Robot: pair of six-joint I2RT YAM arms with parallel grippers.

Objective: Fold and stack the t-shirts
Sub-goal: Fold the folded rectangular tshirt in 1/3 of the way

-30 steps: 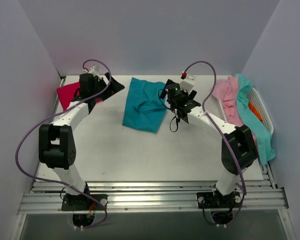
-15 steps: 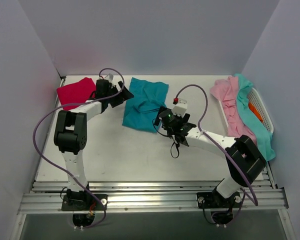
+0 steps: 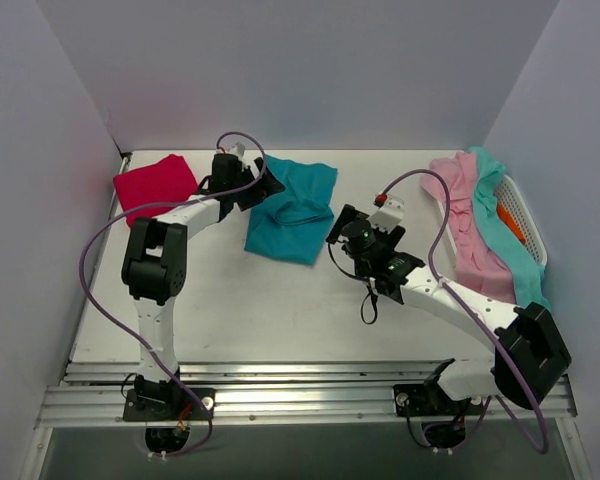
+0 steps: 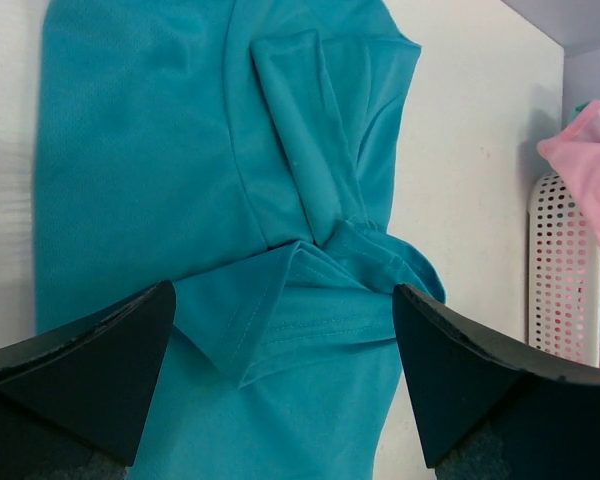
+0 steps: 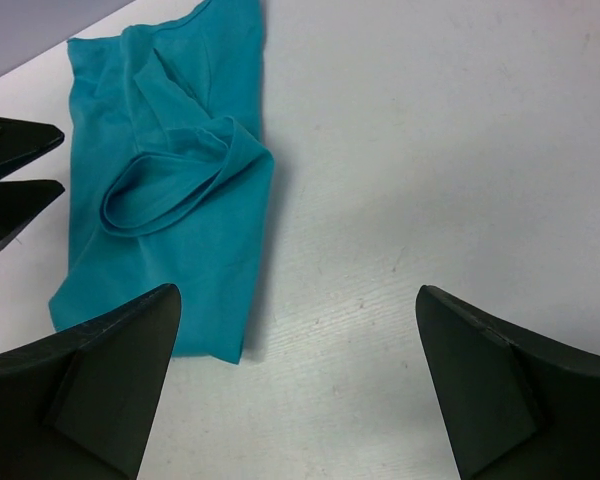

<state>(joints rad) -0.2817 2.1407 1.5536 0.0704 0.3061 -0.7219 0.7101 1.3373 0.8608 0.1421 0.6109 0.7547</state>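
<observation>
A deep teal t-shirt [image 3: 292,212] lies partly folded and rumpled at the back middle of the table, one sleeve doubled over. It fills the left wrist view [image 4: 160,150] and shows in the right wrist view [image 5: 180,220]. A crimson-red shirt [image 3: 155,186] lies folded at the back left. My left gripper [image 3: 264,188] is open and empty over the teal shirt's left edge, its jaws [image 4: 283,300] spanning the folded sleeve. My right gripper [image 3: 338,236] is open and empty over bare table [image 5: 297,300], just right of the teal shirt.
A white perforated basket [image 3: 526,215] stands at the right edge, also visible in the left wrist view [image 4: 560,270]. A pale pink shirt [image 3: 460,210] and a light aqua shirt [image 3: 508,250] are draped over it, and an orange one [image 3: 511,226] lies inside. Walls close in on three sides.
My left gripper has moved right from the red shirt to the teal shirt's left edge. My right gripper has drawn back off the teal shirt toward the near right.
</observation>
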